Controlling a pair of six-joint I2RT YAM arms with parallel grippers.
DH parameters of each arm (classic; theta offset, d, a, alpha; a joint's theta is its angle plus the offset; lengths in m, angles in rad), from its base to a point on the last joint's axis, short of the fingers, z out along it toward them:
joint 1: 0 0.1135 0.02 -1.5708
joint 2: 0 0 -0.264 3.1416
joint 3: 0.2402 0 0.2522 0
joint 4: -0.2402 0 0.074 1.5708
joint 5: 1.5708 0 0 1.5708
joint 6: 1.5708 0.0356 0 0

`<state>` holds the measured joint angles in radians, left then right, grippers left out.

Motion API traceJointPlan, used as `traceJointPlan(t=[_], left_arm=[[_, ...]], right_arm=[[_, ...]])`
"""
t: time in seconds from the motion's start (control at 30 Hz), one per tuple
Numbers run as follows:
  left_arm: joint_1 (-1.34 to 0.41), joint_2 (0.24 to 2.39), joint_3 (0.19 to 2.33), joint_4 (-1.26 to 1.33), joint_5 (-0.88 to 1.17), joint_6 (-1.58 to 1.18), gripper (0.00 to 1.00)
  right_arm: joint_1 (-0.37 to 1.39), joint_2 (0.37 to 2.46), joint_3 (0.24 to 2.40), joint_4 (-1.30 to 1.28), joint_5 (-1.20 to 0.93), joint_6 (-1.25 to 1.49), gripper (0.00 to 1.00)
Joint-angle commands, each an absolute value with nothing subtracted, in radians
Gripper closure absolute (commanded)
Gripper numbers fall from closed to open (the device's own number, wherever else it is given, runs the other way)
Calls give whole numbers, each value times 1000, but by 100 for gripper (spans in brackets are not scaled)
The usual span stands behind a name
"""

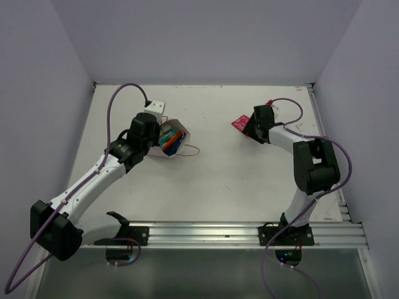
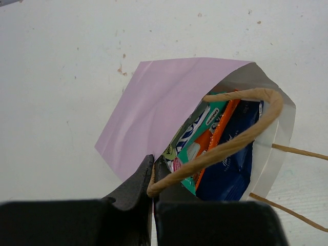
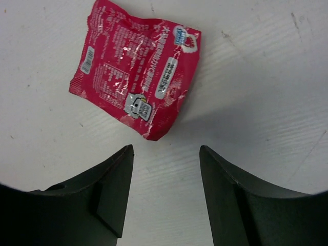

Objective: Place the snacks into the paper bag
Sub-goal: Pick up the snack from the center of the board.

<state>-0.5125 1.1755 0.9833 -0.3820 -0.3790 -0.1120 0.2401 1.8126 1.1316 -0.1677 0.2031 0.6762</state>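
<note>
Pickup of the pink-red packet (image 3: 136, 77) is the step in hand, as I judge it. My right pincer (image 3: 165, 151) stands partly open and empty, low over the bench (image 3: 266, 77). The packet lies flat just ahead of the fingertips, off-centre toward one finger, its nearest corner pointing back at the gap.

To do this well I would slide forward and shift toward that side until the corner sits between the jaws. Then I would press down so one finger gets under the foil, and close on the crimped edge rather than the puffed middle, which would likely slip.

Well off to the left, my left pincer (image 2: 154, 161) is closed tight. It seems to nip the near rim of the paper bag (image 2: 154, 102) beside the string handle (image 2: 230, 143), though the exact bite is hidden. Beyond it the mouth gapes, with the teal-green packet (image 2: 205, 120), orange packet (image 2: 215, 133) and dark blue packet (image 2: 230, 164) already inside. That mouth should be held wide for the delivery.
</note>
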Motion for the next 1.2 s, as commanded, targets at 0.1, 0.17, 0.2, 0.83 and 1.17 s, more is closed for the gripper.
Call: traceJointPlan(t=[0.1, 0.17, 0.2, 0.83, 1.17], left_arm=[[-505, 1157, 980, -328, -394, -115, 100], [-505, 1158, 980, -328, -394, -115, 100], [-505, 1158, 980, -328, -396, -115, 100], [-503, 1157, 980, -330, -396, -114, 100], [-503, 1154, 980, -330, -394, -115, 100]], right_arm=[[134, 1741, 950, 187, 8, 896, 40], [108, 1759, 925, 256, -52, 925, 40], [91, 1767, 910, 302, -61, 933, 39], [21, 1982, 874, 429, -123, 1054, 39], [21, 2033, 899, 420, -137, 1055, 46]])
